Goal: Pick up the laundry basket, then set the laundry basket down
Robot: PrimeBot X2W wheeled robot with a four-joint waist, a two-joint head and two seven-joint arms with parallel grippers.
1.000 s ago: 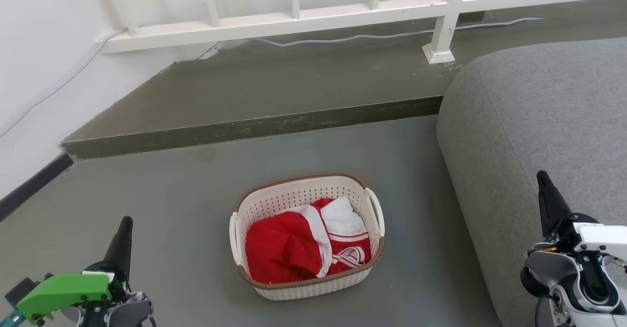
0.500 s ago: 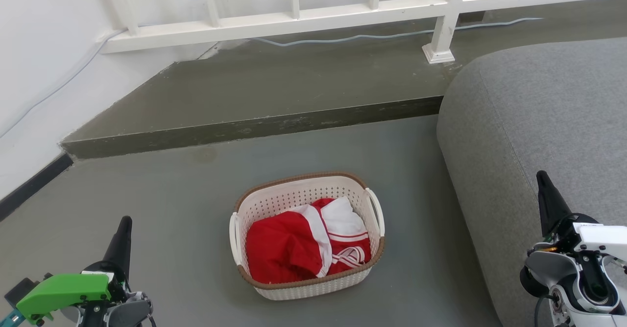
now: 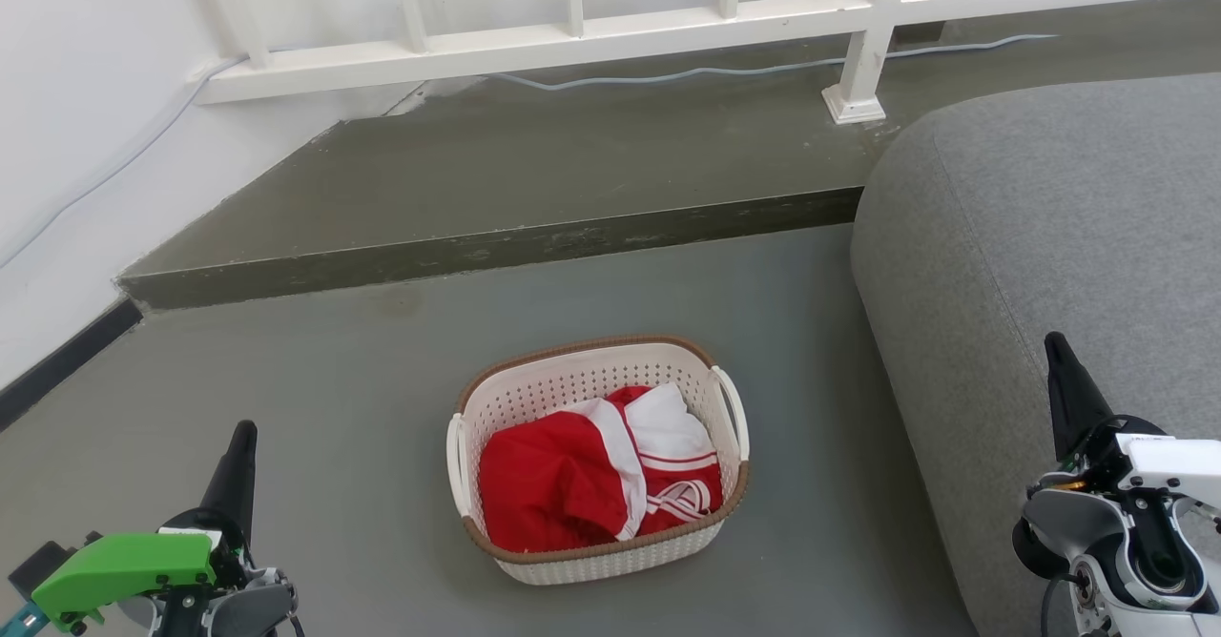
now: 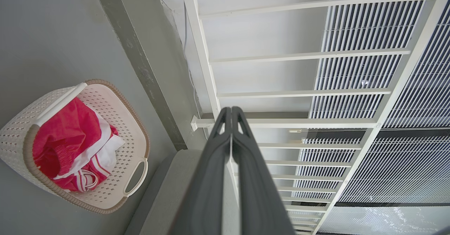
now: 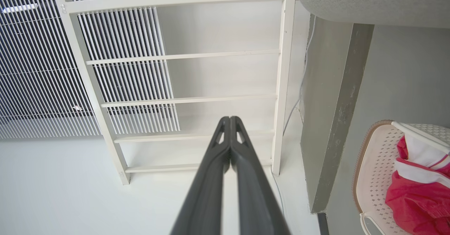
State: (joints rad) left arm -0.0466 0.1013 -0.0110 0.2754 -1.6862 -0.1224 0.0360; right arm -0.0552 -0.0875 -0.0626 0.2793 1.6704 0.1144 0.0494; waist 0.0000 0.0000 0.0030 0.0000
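Looking down at the small cream-white perforated plastic laundry basket (image 3: pixel 582 381) with its brown woven-look rim, standing upright on the grey floor (image 3: pixel 382 399) and holding a crumpled red and white garment (image 3: pixel 553 484). Running its long axis handle to handle across the head view, right end turning slightly farther away. Taking in the whole basket from the head view, and grey slatted louvres (image 4: pixel 365 69) behind the white railing (image 3: pixel 534 46) from the wrist views. Hovering well left of the basket, the left hand (image 3: pixel 246 430), fingers pressing together on nothing and pointing toward the railing. Mirroring it well right of the basket, the right hand (image 3: pixel 1054 341), likewise closed and empty.
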